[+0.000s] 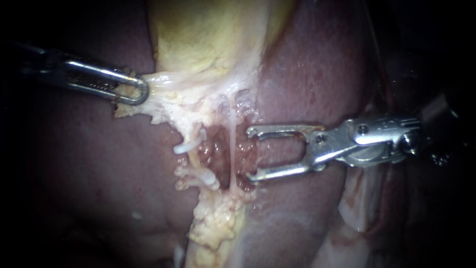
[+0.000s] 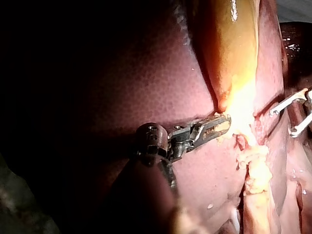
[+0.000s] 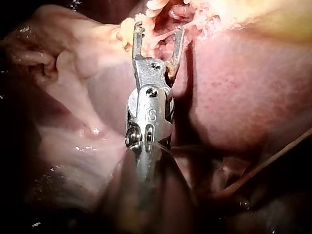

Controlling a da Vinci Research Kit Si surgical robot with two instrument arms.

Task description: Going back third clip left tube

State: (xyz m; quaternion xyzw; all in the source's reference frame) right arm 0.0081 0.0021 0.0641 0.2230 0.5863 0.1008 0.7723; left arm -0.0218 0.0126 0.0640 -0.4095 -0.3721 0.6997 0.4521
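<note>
The yellow-green gallbladder (image 1: 208,34) hangs over the liver (image 1: 317,74). My left instrument (image 1: 136,92) comes in from the left, its jaws shut on the pale tissue (image 1: 163,84) at the gallbladder's lower end; the left wrist view shows the same hold (image 2: 222,126). Below it the left tube (image 1: 191,159) carries three white clips (image 1: 187,146) (image 1: 208,179). A thin pale right tube (image 1: 232,149) runs beside it. My right instrument (image 1: 250,154) stands just right of that strand, jaws wide open and empty, also seen in its wrist view (image 3: 158,30).
Crumbly yellow fat (image 1: 218,223) trails down below the tubes. Liver surface lies on both sides of the dissected bed (image 1: 218,149). Pale folded tissue (image 3: 73,122) lies beside the right instrument's shaft.
</note>
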